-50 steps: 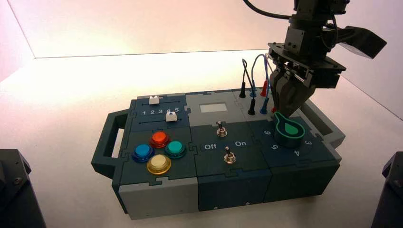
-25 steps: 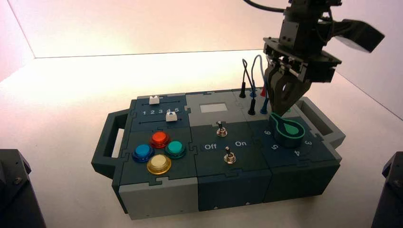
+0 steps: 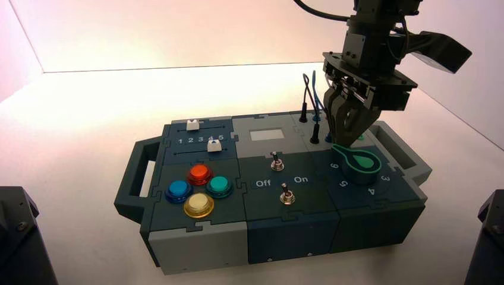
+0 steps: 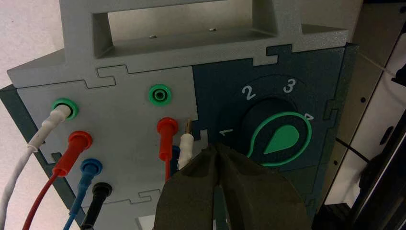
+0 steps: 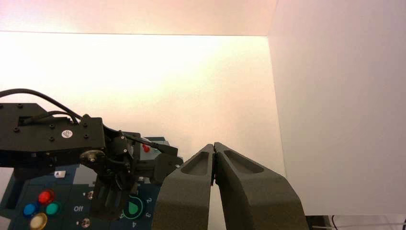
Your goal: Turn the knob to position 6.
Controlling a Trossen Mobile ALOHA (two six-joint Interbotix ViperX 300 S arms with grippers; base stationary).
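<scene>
We judge the turn nearly made: the knob, on the box's right end, points close to position 6. Our left gripper hovers beside its pointer, jaws pressed together, empty. Next we check alignment, nudging if short; our right gripper waits closed, empty

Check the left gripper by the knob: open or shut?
Shut. In the left wrist view the left gripper has its fingers meeting at the tips, nothing between them, beside the knob, not around it.
</scene>
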